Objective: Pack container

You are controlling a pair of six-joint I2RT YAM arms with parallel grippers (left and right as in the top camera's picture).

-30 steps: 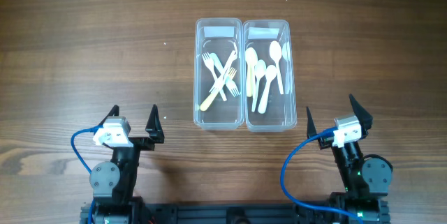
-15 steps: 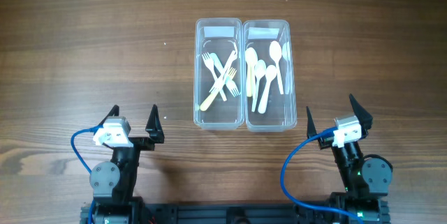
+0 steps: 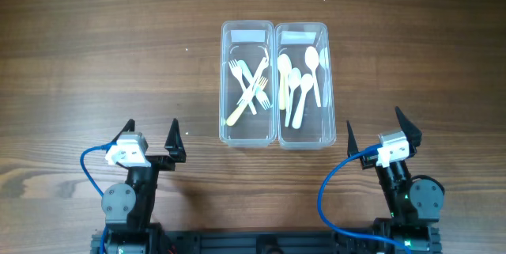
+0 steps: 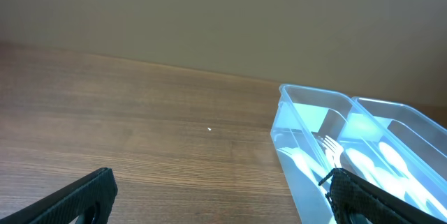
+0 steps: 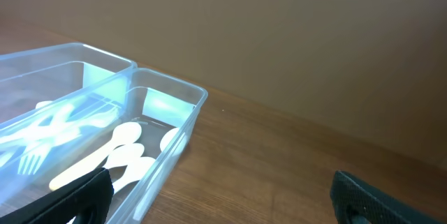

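Note:
The clear twin-tub container (image 3: 274,137) stands at the middle of the table. Its left tub holds pale forks (image 3: 251,88) crossed over each other. Its right tub holds white spoons (image 3: 300,84) lying lengthwise. My left gripper (image 3: 152,141) is open and empty near the front left, well short of the container. My right gripper (image 3: 373,133) is open and empty near the front right. The left wrist view shows the container (image 4: 290,112) at the right past the open jaws (image 4: 222,196). The right wrist view shows the container (image 5: 192,102) at the left of the open jaws (image 5: 222,196).
The wooden table (image 3: 103,64) stretches left and right of the container. A plain wall (image 4: 209,15) rises beyond the far edge. Blue cables (image 3: 91,167) loop beside each arm base.

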